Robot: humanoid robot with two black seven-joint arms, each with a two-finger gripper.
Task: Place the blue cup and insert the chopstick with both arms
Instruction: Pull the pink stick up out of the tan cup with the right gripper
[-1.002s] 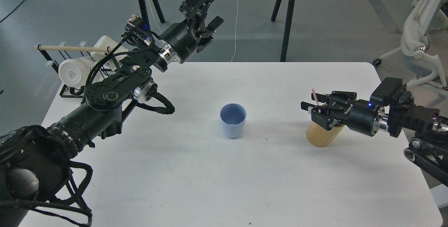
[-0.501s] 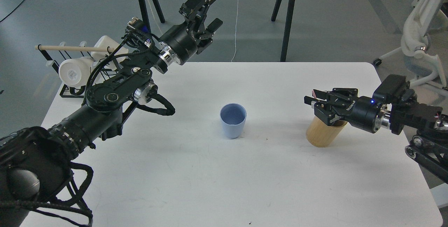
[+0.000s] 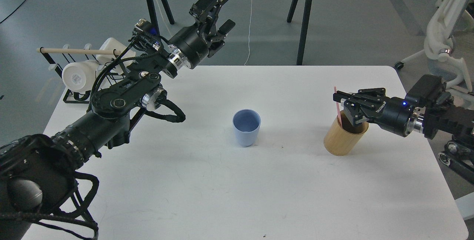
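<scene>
The blue cup [image 3: 246,127] stands upright and empty near the middle of the white table [image 3: 229,188]. One pink chopstick [image 3: 336,101] stands almost upright in the tan bamboo cylinder [image 3: 342,140] at the right. My right gripper [image 3: 343,101] is nearly closed, above the cylinder's rim, its fingertips at the stick; I cannot tell if they touch it. My left gripper [image 3: 223,8] is open and empty, raised high beyond the table's far edge, well away from the cup.
A black rack [image 3: 70,97] with white mugs [image 3: 77,77] and a long pale wooden dowel [image 3: 77,51] stands at the table's left edge. A second table's legs [image 3: 304,21] stand behind. A white chair [image 3: 450,43] is at the far right.
My right gripper has nearly closed and risen slightly. The pink stick stays in the cylinder, now more upright. The left arm barely moved.
</scene>
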